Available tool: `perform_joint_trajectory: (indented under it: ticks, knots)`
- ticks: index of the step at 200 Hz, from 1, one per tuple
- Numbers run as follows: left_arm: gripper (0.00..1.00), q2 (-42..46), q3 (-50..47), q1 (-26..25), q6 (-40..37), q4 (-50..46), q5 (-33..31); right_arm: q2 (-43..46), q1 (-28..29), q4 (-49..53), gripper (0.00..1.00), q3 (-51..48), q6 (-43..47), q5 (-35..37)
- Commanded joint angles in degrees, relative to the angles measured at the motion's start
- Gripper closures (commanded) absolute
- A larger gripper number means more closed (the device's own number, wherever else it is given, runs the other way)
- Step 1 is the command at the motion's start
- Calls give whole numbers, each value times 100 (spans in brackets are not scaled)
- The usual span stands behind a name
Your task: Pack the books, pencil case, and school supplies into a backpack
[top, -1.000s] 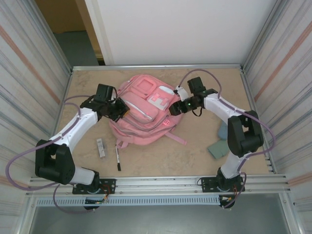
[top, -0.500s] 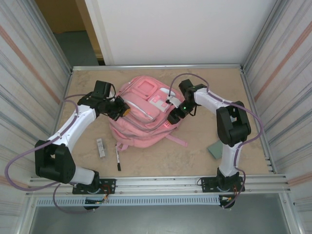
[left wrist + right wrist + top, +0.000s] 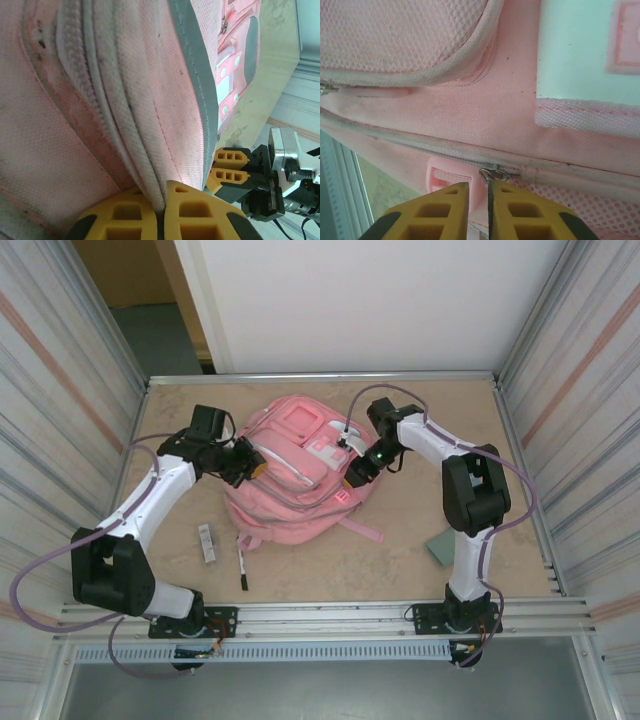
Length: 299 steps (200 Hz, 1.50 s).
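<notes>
Right gripper [image 3: 479, 196] has its jaws narrowed to a thin slit on the backpack [image 3: 470, 115], right at the zip line low in the right wrist frame. The little metal zip ring [image 3: 493, 174] sits just off the tips and a pink tab pokes into the slit, though I can't tell if there's a pinch on the pull, or how firm. Left gripper [image 3: 161, 200] is pressed together at the bottom of the left wrist frame, clamping a fold of the pink fabric next to the zipper seam, and that fold runs up the frame from between the yellow fingers. From the top camera the backpack lies flat in the middle of the table [image 3: 400, 560], a bit left of centre, front pockets facing up, with one gripper on its left edge and the other on its right edge. Loose stuff on the table: a black pen [image 3: 241, 562] and a small pale bar [image 3: 207, 542] just below the bag at lower left, near each other but not touching, and a grey-green flat piece [image 3: 441, 545] off at lower right, well apart from the bag.
</notes>
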<state>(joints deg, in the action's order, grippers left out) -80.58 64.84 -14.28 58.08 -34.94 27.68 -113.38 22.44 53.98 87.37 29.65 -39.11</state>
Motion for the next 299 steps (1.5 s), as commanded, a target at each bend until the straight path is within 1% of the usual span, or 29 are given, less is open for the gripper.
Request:
perform_joint_trajectory:
  ticks: [1,11,15,22,32,41,74,94,107,130,145,158,181,193,206,230,243,253,274,299]
  knots:
    - [100,101,95,26,-130,192,490,-26,-57,289,86,151,111,-150]
    - [100,90,86,32,-110,234,522,12,-50,286,86,116,101,-116]
    - [100,82,82,36,-109,237,541,25,-32,281,82,95,95,-81]
    - [100,69,92,44,-115,242,550,58,-8,193,72,35,61,41]
    - [100,53,90,42,-118,248,562,136,48,2,69,-116,31,278]
    - [100,39,95,41,-97,246,563,176,75,-146,63,-242,5,479]
    - [100,-11,177,40,-131,225,686,315,151,-676,62,-562,-31,994]
    - [100,-34,203,45,-139,216,690,442,199,-992,62,-757,19,1462]
    - [100,-78,224,40,-186,214,765,581,233,-1308,62,-978,114,1620]
    - [100,-150,244,40,-229,196,844,993,287,-2094,63,-1655,567,1611]
    - [100,-178,223,42,-219,203,889,1283,306,-2821,64,-2110,604,1692]
    - [100,-203,239,46,-271,199,948,1480,305,-3448,67,-2459,572,1820]
    - [100,-200,250,48,-322,136,949,1723,327,-4064,72,-2766,472,2052]
    - [100,-193,249,42,-317,135,980,1872,397,-4463,72,-3011,466,2245]
    - [100,-170,249,45,-372,123,1011,2033,454,-5058,67,-3340,397,2366]
    - [100,-118,196,47,-387,74,971,2244,521,-5870,68,-3788,197,2591]
    - [100,-127,178,40,-402,91,1019,2285,551,-6073,70,-3918,243,2712]
    - [100,-126,178,42,-420,86,1029,2312,551,-6149,74,-3964,243,2727]
    - [100,-140,169,40,-378,108,1019,2397,548,-6066,81,-3990,238,2649]
    - [100,-156,210,53,-410,132,1042,2567,560,-6028,87,-4110,344,2656]
